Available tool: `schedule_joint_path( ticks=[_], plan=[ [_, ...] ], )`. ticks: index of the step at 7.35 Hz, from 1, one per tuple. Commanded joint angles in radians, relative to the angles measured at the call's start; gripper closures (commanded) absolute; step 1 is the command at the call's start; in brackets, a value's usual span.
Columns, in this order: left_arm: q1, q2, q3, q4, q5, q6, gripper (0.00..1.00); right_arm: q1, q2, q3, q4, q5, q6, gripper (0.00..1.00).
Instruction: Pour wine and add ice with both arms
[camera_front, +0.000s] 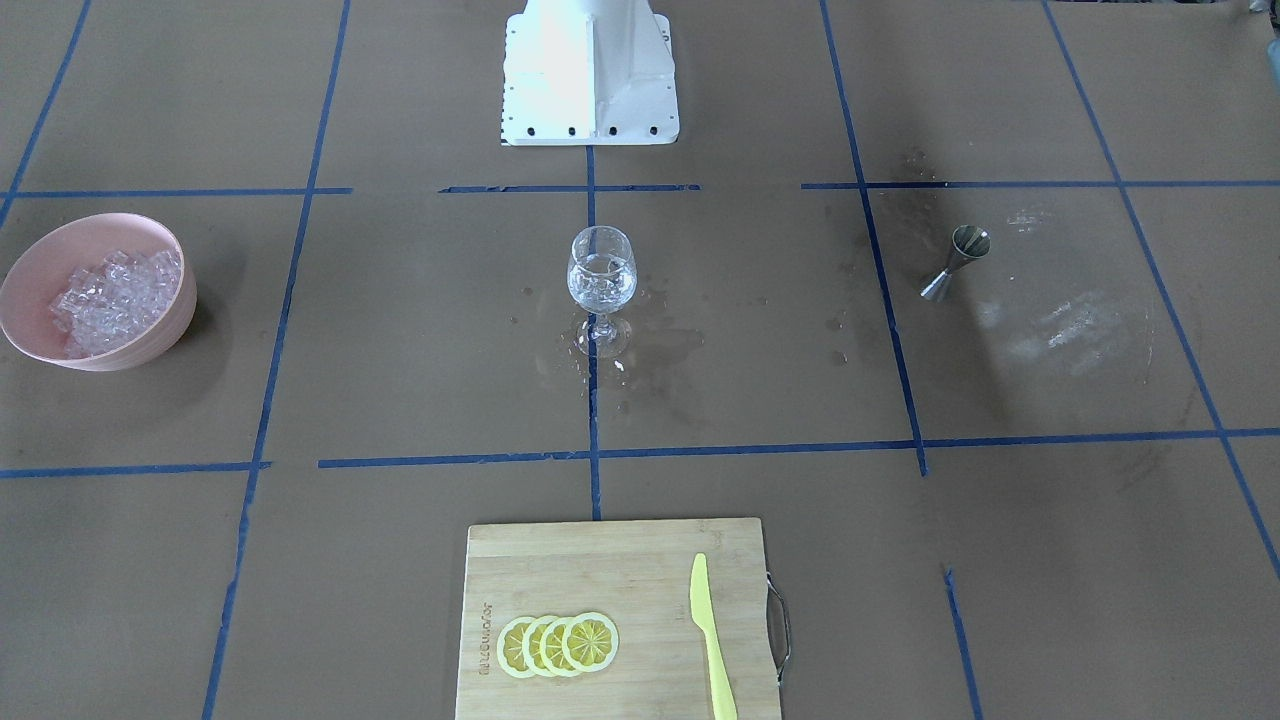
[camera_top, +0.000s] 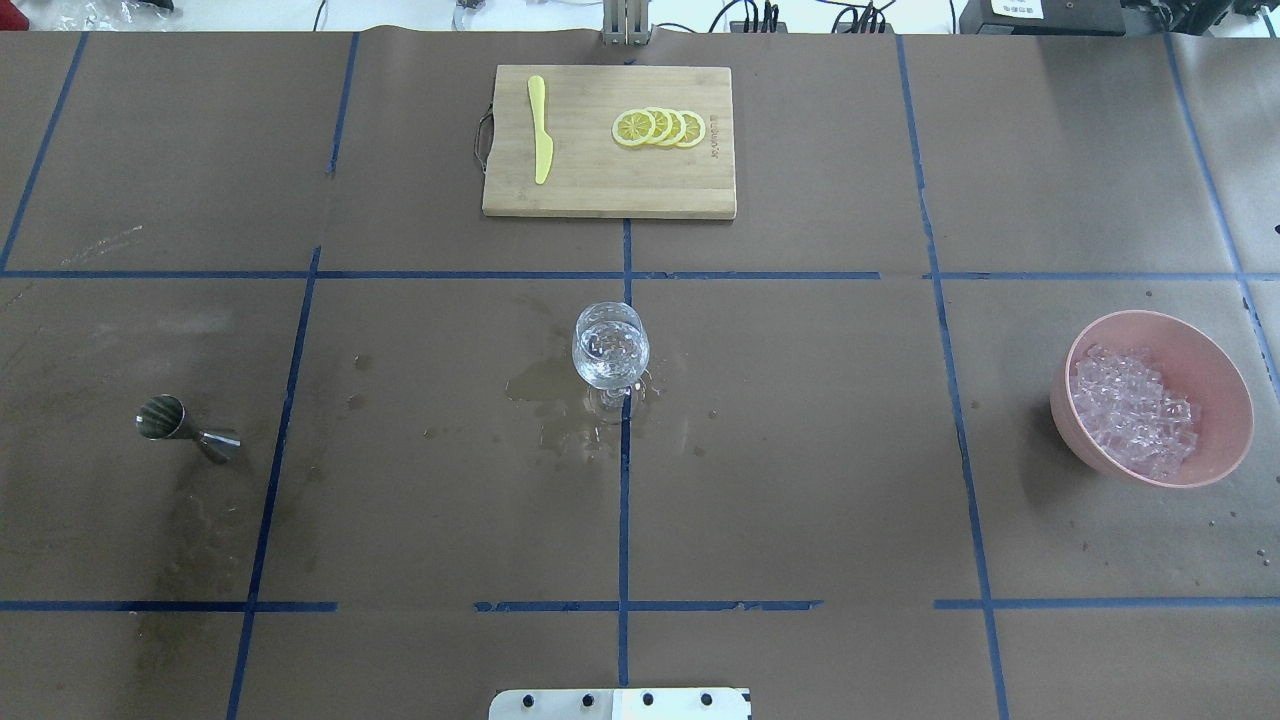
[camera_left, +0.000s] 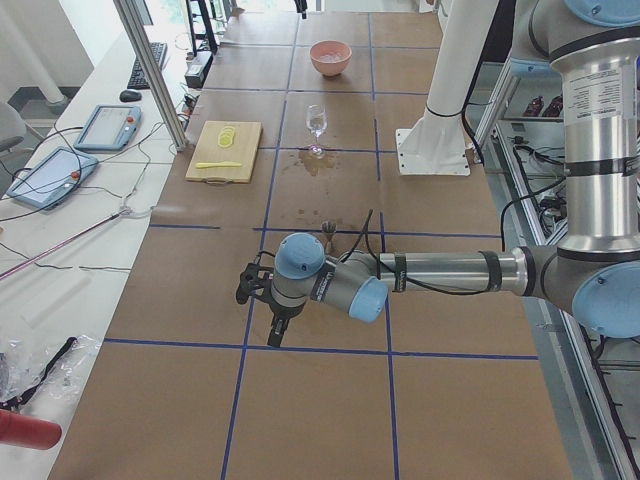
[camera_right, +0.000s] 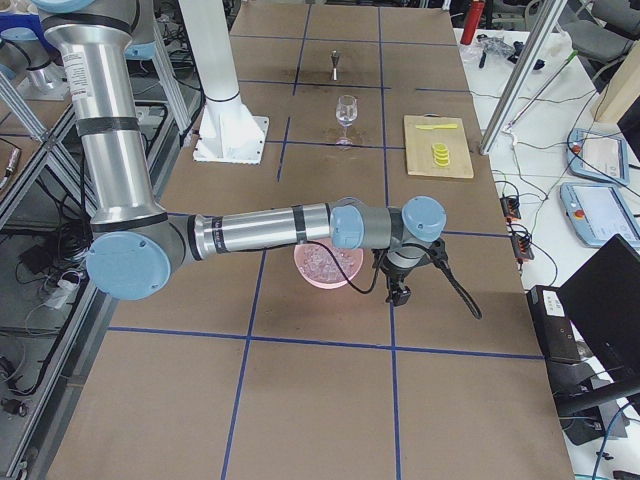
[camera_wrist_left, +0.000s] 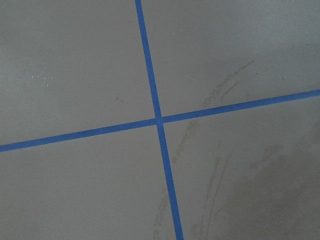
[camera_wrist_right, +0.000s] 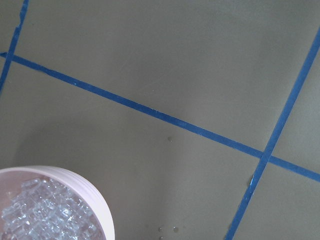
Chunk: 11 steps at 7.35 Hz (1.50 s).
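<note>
A wine glass (camera_front: 601, 275) stands at the table's centre and holds clear wine and what look like small ice cubes; it also shows in the overhead view (camera_top: 610, 345). A pink bowl (camera_top: 1205, 360) full of ice (camera_top: 1135, 410) sits on the robot's right. A steel jigger (camera_top: 180, 425) stands on its left. My left gripper (camera_left: 270, 320) hangs well above bare table, beyond the jigger at the table's left end. My right gripper (camera_right: 400, 290) hangs just past the bowl (camera_right: 325, 265). The left one is open; I cannot tell whether the right one is open or shut. The wrist views show no fingers.
A wet spill (camera_top: 550, 400) surrounds the glass's foot. A wooden cutting board (camera_front: 600, 570) with lemon slices (camera_front: 558, 644) and a yellow knife (camera_front: 710, 635) lies at the far side. The white pedestal (camera_front: 590, 70) stands at the robot's side.
</note>
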<state>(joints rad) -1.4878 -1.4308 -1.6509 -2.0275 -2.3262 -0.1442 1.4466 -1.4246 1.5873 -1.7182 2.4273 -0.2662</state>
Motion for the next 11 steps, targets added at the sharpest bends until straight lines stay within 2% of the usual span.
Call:
schedule_joint_path(
  ticks=[1, 3, 5, 6, 7, 9, 11],
  plan=[
    [0.003, 0.003, -0.001, 0.0, -0.001, 0.003, 0.0, -0.002, -0.02, 0.016, 0.0, -0.025, 0.001, 0.0],
    [0.021, 0.006, -0.007, 0.0, -0.054, 0.009, 0.0, 0.014, -0.025, 0.043, 0.002, -0.033, 0.002, 0.0],
    [0.021, 0.03, -0.021, 0.003, -0.061, 0.009, 0.0, 0.012, -0.039, 0.019, 0.002, -0.033, 0.005, 0.0],
    [0.017, 0.032, -0.02, 0.007, -0.062, 0.009, 0.0, 0.012, -0.089, 0.034, 0.012, -0.03, 0.001, 0.0],
    [0.014, 0.032, -0.026, 0.013, -0.062, 0.009, 0.0, 0.011, -0.159, 0.116, 0.012, -0.03, 0.002, 0.0],
    [0.009, -0.011, -0.079, 0.277, -0.059, 0.011, 0.0, 0.011, -0.169, 0.123, 0.014, -0.08, 0.007, 0.0],
    [0.006, -0.046, -0.078, 0.286, -0.056, 0.014, 0.0, 0.009, -0.169, 0.112, 0.012, -0.088, 0.012, 0.0]
  ],
)
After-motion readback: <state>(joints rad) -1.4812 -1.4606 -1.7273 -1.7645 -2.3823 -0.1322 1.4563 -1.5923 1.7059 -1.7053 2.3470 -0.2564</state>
